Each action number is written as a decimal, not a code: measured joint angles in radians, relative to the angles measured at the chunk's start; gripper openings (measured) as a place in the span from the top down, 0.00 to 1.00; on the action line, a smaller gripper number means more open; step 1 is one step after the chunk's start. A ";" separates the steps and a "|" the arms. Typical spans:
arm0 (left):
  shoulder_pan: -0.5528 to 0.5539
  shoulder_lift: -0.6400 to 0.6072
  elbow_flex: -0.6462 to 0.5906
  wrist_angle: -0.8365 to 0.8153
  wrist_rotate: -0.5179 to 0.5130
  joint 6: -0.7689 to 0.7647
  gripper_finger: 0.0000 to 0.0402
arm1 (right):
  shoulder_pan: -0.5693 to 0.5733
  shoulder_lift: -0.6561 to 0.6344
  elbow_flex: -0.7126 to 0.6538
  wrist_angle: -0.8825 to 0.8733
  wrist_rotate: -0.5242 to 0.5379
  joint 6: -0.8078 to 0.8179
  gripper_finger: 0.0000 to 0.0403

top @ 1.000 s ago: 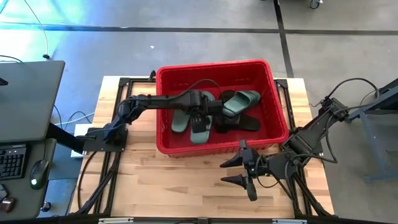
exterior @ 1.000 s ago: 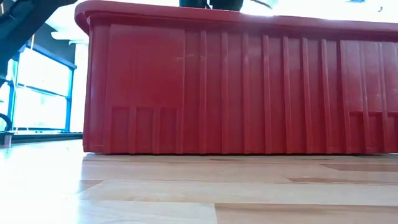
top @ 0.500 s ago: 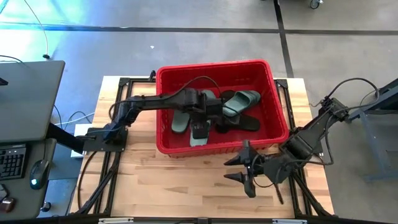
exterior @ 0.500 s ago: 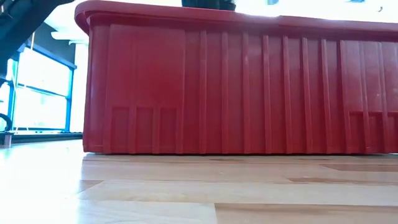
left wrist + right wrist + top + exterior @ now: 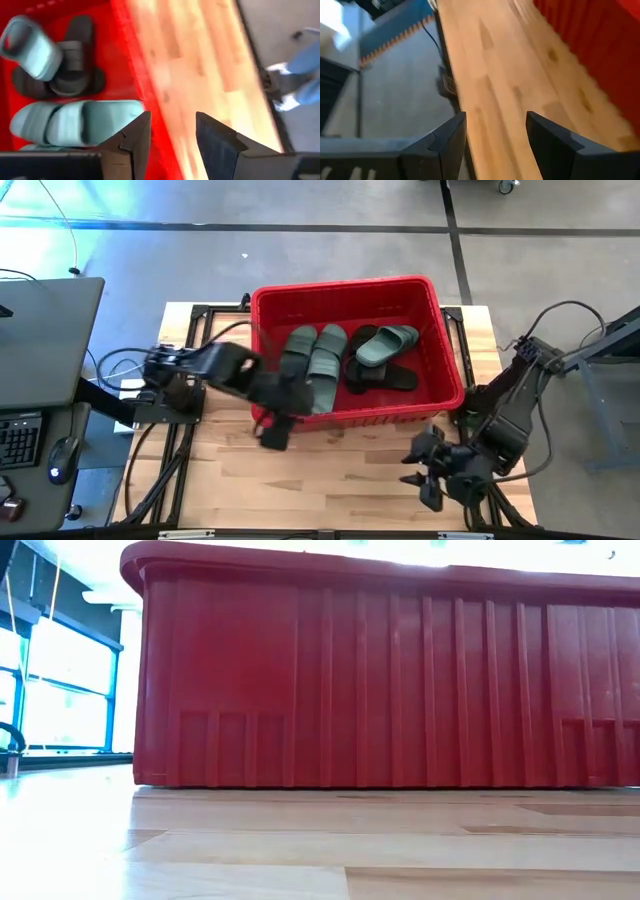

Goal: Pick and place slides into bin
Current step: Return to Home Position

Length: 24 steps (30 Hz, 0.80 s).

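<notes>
The red bin (image 5: 345, 285) stands at the table's far middle and fills the low view (image 5: 380, 680). Inside it, two sage green slides (image 5: 300, 352) (image 5: 326, 352) lie side by side. A third green slide (image 5: 385, 343) rests on the black slides (image 5: 385, 377). The left wrist view shows green slides (image 5: 75, 120) and black ones (image 5: 70, 75) behind the bin's near wall (image 5: 135, 60). My left gripper (image 5: 272, 430) (image 5: 172, 135) is open and empty, just outside the bin's near left corner. My right gripper (image 5: 425, 475) (image 5: 495, 135) is open and empty over the table's near right.
Bare wooden table (image 5: 330, 480) lies between the bin and the near edge. A desk with a keyboard and mouse stands left of the table. The right wrist view shows the bin's outer wall (image 5: 600, 45) and the floor past the table edge.
My left gripper has come up out of the bin and gone fast toward the table's near left, over the bin's near wall. The two green slides it hung over now show more fully in the bin. My right gripper has drawn back toward the near right corner.
</notes>
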 joint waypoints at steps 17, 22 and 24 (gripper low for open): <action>-0.354 -0.138 -0.001 0.027 -0.084 -0.176 0.68 | 0.041 -0.093 0.000 0.228 -0.118 -0.272 0.52; -0.482 -0.221 -0.002 0.116 -0.283 -0.106 0.68 | 0.077 -0.220 -0.028 0.454 -0.118 -0.566 0.52; -0.555 -0.252 -0.012 0.129 -0.390 -0.070 0.68 | 0.086 -0.291 -0.100 0.540 -0.120 -0.637 0.52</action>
